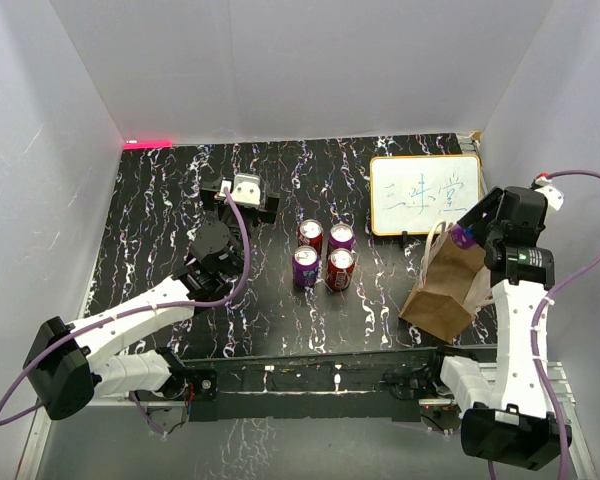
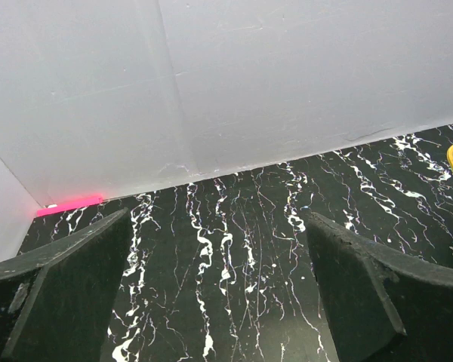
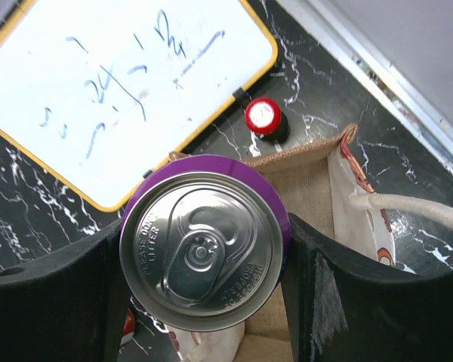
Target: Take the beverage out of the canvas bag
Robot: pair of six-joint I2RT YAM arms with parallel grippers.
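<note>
The right arm (image 1: pixel 520 300) reaches over the canvas bag (image 1: pixel 445 290), and its jaws are clenched on the sides of the beverage can (image 3: pixel 204 253), a purple-rimmed can with an unopened silver top. The can sits at the bag's open mouth, between the pale loop handles (image 3: pixel 415 205); whether its base has cleared the rim cannot be told. The bag stands leaning on the right side of the black marbled desk (image 1: pixel 160 230), just in front of the whiteboard (image 1: pixel 425 195). Four more cans (image 1: pixel 325 262) stand clustered at mid-desk, apart from the bag. The left arm (image 1: pixel 150 305) stretches toward the back wall, its jaws released and spread wide over bare desk, grasping nothing.
</note>
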